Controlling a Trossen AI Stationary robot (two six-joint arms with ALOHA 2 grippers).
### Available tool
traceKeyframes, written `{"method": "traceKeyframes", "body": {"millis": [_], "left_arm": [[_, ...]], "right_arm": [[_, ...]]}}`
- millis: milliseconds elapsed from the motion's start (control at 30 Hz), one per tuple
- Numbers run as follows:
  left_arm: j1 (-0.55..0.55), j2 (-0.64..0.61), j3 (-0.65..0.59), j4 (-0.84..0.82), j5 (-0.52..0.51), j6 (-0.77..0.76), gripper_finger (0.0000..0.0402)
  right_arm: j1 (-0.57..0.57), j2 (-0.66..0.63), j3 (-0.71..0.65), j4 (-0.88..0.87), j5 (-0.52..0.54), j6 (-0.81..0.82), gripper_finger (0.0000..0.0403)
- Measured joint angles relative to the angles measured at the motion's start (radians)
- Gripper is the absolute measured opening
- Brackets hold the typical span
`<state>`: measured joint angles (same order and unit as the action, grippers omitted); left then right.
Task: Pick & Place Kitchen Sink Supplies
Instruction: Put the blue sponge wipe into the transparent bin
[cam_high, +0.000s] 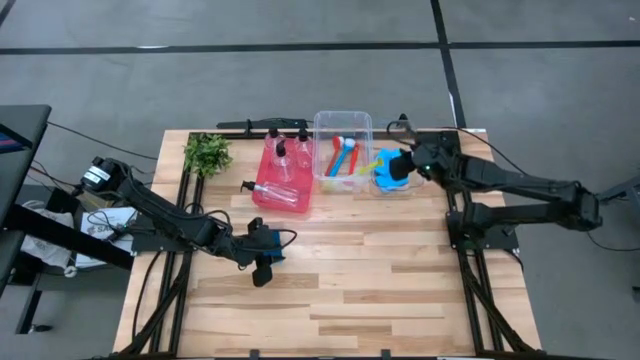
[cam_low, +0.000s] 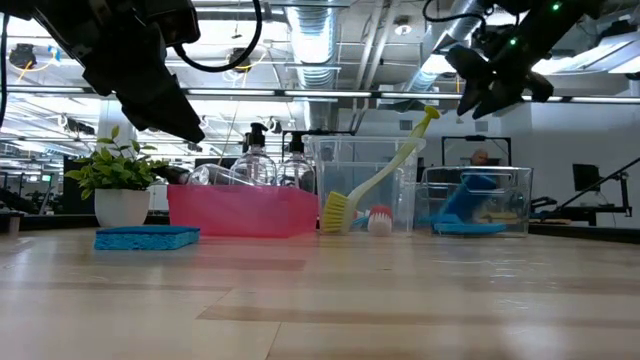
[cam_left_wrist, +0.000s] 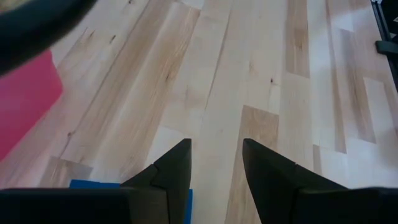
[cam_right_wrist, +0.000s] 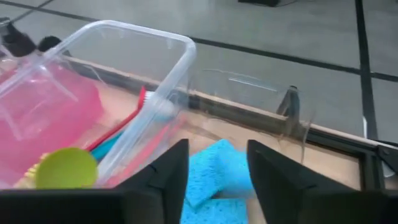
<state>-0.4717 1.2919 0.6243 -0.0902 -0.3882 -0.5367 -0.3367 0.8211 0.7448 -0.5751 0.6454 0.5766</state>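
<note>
Left gripper (cam_high: 262, 262), lower left of centre in the high view: jaws parted, empty, above a blue sponge (cam_low: 147, 237) lying on the table (cam_high: 400, 290). Centre top: red tray (cam_high: 283, 187) holding clear bottles (cam_high: 280, 160); beside it a clear bin (cam_high: 343, 150) with brushes (cam_high: 345, 156). Right of that, right gripper (cam_high: 403, 165), released, holding nothing, over blue sponges (cam_right_wrist: 214, 171) in the small bin (cam_low: 478, 200).

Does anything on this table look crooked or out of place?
One clear bottle lies on its side in the red tray while three others stand. The yellow-green brush leans askew. One blue sponge lies loose on the table.
</note>
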Motion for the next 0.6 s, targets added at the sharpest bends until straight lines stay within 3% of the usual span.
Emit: {"method": "traceKeyframes", "body": {"millis": [233, 433, 600], "left_arm": [[-0.017, -0.001, 0.001, -0.052, 0.053, -0.031, 0.0145], [-0.096, -0.001, 0.001, -0.211, 0.077, -0.100, 0.0145], [-0.137, -0.001, 0.001, -0.225, -0.011, -0.095, 0.0145]], "right_arm": [[0.043, -0.059, 0.000, 0.041, -0.010, 0.000, 0.0203], [0.100, -0.116, 0.000, 0.063, -0.006, 0.000, 0.0200], [0.148, -0.130, 0.000, 0.061, 0.033, 0.000, 0.0188]]}}
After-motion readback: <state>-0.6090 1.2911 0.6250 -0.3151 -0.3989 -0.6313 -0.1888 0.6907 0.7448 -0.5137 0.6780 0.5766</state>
